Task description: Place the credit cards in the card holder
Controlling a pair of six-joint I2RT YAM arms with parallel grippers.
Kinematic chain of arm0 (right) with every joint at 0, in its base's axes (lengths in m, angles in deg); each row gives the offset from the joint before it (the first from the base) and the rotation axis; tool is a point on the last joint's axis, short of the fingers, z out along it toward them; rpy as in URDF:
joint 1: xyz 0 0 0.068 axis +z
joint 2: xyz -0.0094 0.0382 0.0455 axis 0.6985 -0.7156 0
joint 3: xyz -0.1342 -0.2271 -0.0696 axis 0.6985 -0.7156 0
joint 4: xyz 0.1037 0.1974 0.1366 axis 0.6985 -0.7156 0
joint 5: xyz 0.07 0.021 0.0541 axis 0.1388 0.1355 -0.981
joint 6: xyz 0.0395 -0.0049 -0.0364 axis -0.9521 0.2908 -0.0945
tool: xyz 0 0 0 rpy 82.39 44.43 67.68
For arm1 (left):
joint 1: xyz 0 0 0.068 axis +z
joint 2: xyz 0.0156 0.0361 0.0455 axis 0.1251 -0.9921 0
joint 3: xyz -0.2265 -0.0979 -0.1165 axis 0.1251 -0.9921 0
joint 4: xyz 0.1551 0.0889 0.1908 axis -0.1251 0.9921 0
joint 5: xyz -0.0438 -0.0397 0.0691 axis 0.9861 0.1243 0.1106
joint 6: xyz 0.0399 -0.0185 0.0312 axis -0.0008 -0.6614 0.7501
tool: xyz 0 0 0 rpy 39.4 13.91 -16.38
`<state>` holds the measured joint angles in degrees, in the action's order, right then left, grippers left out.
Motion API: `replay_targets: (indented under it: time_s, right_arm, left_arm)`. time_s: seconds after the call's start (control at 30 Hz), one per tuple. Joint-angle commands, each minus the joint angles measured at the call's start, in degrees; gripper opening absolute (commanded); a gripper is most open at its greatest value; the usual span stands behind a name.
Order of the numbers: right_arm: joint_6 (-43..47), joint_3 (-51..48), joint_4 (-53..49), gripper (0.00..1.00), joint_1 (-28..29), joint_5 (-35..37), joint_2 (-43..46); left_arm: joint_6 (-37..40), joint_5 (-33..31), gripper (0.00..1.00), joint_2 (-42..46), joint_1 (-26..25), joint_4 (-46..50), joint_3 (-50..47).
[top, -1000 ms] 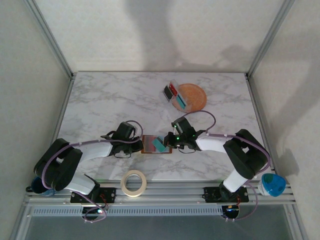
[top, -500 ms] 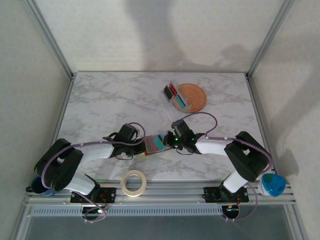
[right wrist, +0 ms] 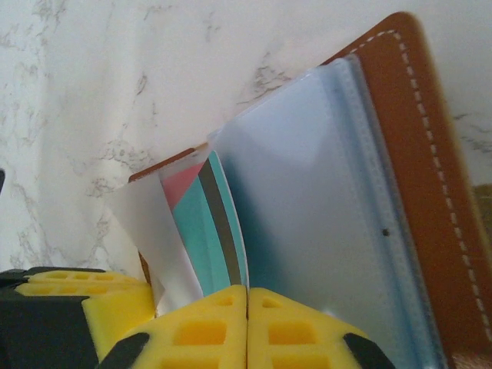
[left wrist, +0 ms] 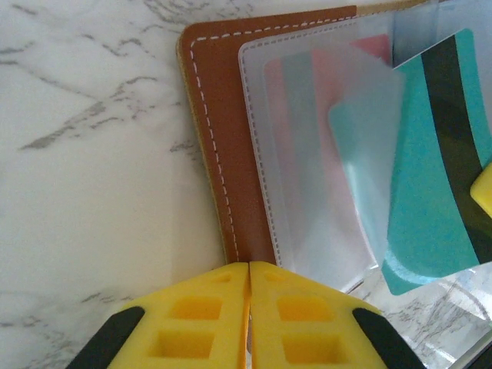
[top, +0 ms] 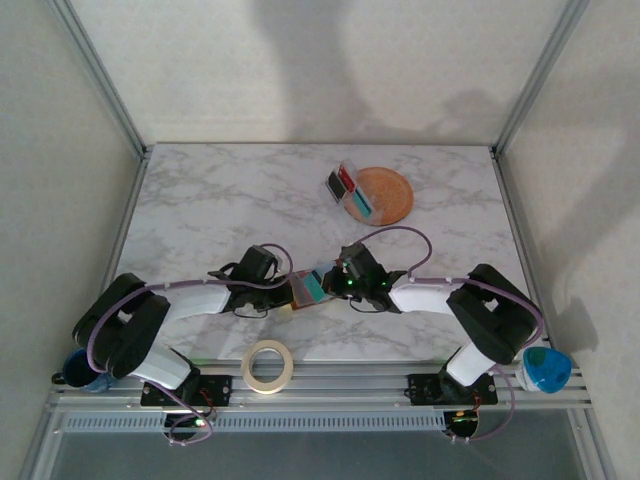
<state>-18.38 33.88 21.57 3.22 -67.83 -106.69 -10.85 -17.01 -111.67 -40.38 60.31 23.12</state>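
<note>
Left end effector (left wrist: 248, 307) is pinching the edge of the wallet (left wrist: 219, 138), jaws shut, at the near middle of the table (top: 220, 200). Right end effector (right wrist: 247, 323), closed on the teal card (left wrist: 430, 177), is holding it half inside a clear pocket (left wrist: 323, 154). Next move, as I judge it: pushing the card straight and fully in.

The card holder (left wrist: 219, 138) is smooth stitched brown leather with frosted plastic sleeves (left wrist: 307, 215), the teal credit card (left wrist: 421, 200) glossy plastic.

Legible text, numbers, brand marks: none. The teal plastic card with a dark stripe (left wrist: 430, 169) carries no readable print; the brown stitched leather card holder (left wrist: 219, 115) is unmarked. The small boxed items (top: 340, 182) beside the round orange plate (top: 395, 190) on the tabletop (top: 220, 200) are too small to read.
</note>
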Motion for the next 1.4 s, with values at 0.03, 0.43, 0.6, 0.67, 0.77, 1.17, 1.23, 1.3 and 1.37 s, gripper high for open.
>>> replay_targets:
  time_s: [0.03,0.43,0.6,0.67,0.77,1.17,1.23,1.3,1.37]
  right_arm:
    - [3.6,1.5,-6.0,0.10,1.8,1.4,-1.4]
    - [11.7,2.1,-9.0,0.00,1.8,5.2,1.0]
    - [16.0,2.6,-8.4,0.00,1.7,4.5,1.3]
    - [18.0,3.3,-9.1,0.00,1.6,4.1,1.4]
    - [18.5,3.6,-8.0,0.00,1.5,1.7,0.1]
    - [15.2,0.9,-3.7,0.00,1.5,4.5,-0.5]
    - [13.8,-0.3,-1.7,0.00,1.6,4.5,-0.4]
    - [13.2,-0.6,-1.0,0.00,1.5,3.8,-0.8]
    - [13.2,-0.8,-0.3,0.00,1.6,3.6,-1.1]
  left_arm:
    - [1.1,-2.4,0.08,-1.6,-0.6,3.6,0.6]
    - [2.1,-3.8,0.08,-3.3,-0.6,4.5,1.1]
    - [2.2,-3.9,0.08,-3.7,-0.6,4.6,1.0]
    - [2.2,-4.0,0.08,-4.1,-0.6,4.8,1.3]
    - [1.9,-3.9,0.08,-3.9,-0.6,4.6,1.3]
    - [2.0,-4.0,0.07,-4.5,-0.6,4.2,1.1]
    - [1.8,-3.8,0.07,-4.3,-0.6,4.0,0.9]
    - [1.7,-4.1,0.07,-3.8,-0.6,3.8,0.6]
    - [1.6,-4.0,0.07,-4.0,-0.6,3.4,0.4]
